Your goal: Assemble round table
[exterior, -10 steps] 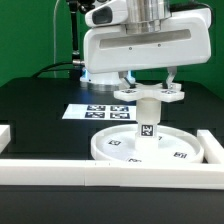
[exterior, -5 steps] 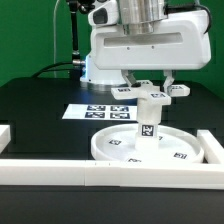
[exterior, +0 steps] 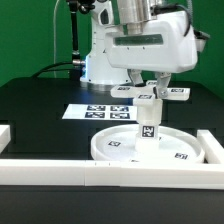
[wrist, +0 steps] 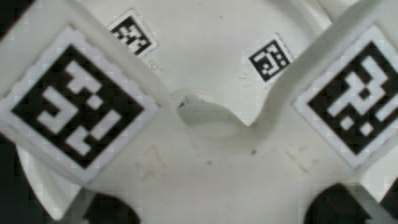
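Note:
The large white rimmed disc (exterior: 115, 148) lies on the black table. The short tagged cylinder leg (exterior: 147, 122) stands upright at its middle. The cross-shaped foot (exterior: 152, 93) sits on top of the leg. My gripper (exterior: 150, 84) comes down from above, its fingers on either side of the foot's hub, shut on it. In the wrist view the foot (wrist: 205, 90) fills the picture with its tagged arms, and my gripper (wrist: 217, 205) shows only as dark pads (wrist: 98, 208) at either side of the white hub. The leg is hidden there.
The marker board (exterior: 95, 112) lies flat behind the disc. A long white border wall (exterior: 60, 168) runs along the front, and another wall piece (exterior: 213, 145) stands at the exterior view's right. The arm's white base (exterior: 100, 65) stands at the back.
My hand has turned about its upright axis over the leg, and the cross-shaped foot has turned with it. The disc and leg have stayed in place.

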Robot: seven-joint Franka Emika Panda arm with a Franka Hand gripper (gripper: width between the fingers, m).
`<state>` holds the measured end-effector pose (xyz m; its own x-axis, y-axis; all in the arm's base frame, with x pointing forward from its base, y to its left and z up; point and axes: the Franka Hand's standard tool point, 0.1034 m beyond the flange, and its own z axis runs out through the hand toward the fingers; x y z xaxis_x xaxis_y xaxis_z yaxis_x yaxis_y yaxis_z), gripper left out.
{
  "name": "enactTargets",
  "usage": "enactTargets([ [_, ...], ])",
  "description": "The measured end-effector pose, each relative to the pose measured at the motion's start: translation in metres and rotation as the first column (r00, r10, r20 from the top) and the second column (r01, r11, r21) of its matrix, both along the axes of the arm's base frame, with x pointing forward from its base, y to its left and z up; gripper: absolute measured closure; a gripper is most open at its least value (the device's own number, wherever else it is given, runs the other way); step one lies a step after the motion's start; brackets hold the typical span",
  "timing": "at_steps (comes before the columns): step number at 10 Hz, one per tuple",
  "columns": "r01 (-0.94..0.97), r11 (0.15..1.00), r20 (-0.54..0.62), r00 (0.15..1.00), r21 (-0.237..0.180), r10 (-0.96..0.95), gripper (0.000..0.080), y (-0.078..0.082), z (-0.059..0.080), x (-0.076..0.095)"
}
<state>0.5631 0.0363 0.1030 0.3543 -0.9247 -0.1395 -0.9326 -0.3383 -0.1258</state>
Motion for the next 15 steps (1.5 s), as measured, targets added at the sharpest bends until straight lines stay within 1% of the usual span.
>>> enactTargets([
  [2, 0.17, 0.985, -0.007, 0.985, 0.013, -0.17, 0.0351, -0.001, 0.0, 0.002],
  [5, 0.309, 0.951, -0.032, 0.951, 0.027, -0.308, 0.0351, -0.001, 0.0, 0.002],
  [6, 0.409, 0.912, -0.054, 0.912, 0.038, -0.407, 0.0351, -0.002, 0.0, 0.002],
  [8, 0.462, 0.886, -0.068, 0.886, 0.045, -0.459, 0.035, -0.001, 0.0, 0.003],
  [9, 0.469, 0.882, -0.072, 0.882, 0.049, -0.465, 0.035, 0.001, 0.0, 0.002],
  [10, 0.456, 0.889, -0.069, 0.889, 0.049, -0.452, 0.0208, 0.001, -0.001, 0.002],
  [11, 0.453, 0.89, -0.068, 0.891, 0.053, -0.449, 0.0162, 0.002, 0.0, 0.002],
  [12, 0.4, 0.914, -0.069, 0.916, 0.06, -0.396, 0.0153, 0.0, 0.007, 0.002],
  [14, 0.336, 0.939, -0.066, 0.941, 0.075, -0.332, 0.0151, 0.0, 0.027, 0.003],
  [15, 0.312, 0.947, -0.055, 0.949, 0.072, -0.309, 0.0151, 0.0, 0.024, 0.003],
])
